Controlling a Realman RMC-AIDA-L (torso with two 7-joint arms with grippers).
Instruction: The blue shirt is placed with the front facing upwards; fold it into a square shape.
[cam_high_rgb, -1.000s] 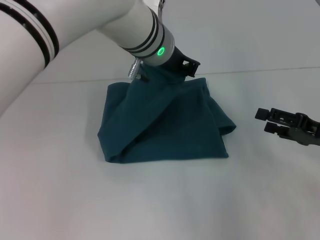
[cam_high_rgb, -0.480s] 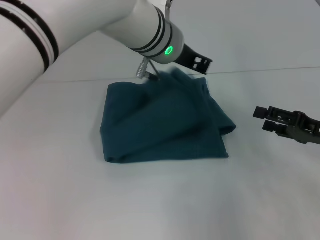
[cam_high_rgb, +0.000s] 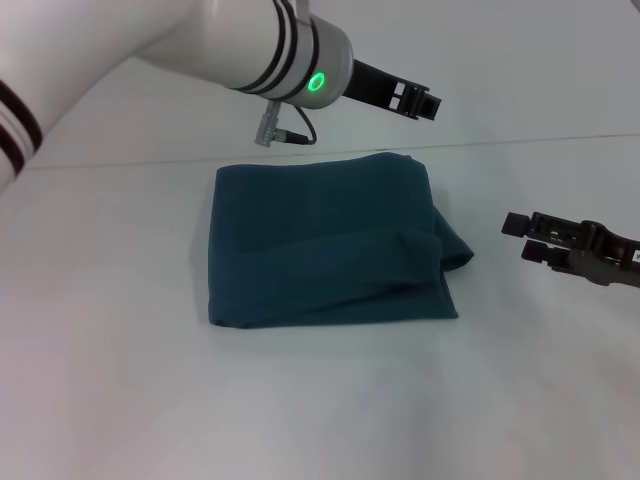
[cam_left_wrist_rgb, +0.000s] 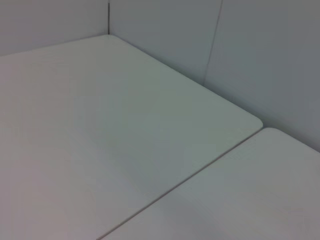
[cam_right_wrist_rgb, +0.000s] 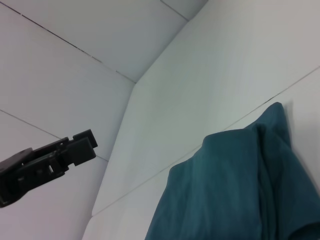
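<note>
White tabletop (cam_high_rgb: 330, 400) fills the scene, with a thin seam running across it toward the far edge, and pale wall panels rise behind. On it lies the blue shirt (cam_high_rgb: 330, 250), folded into a rough square near the middle of the surface, its far edge just short of the seam. One fold runs slantwise across its upper layer, and a loose bulge of cloth sticks out at the right side of the bundle. No print, label or writing can be read on the cloth as it lies; only plain teal fabric shows.

Above the far edge of the shirt hangs the left gripper (cam_high_rgb: 418, 101), clear of the cloth, at the end of a white arm with black bands and a lit green ring. It holds nothing; whether its jaws are open or closed cannot be told. The right wrist view shows it too, dark against the wall panels.

Off toward the right edge of the surface waits the right gripper (cam_high_rgb: 530, 239), low over the tabletop and well apart from the shirt, its two dark fingers parted and empty. Nothing lies between it and the cloth.
</note>
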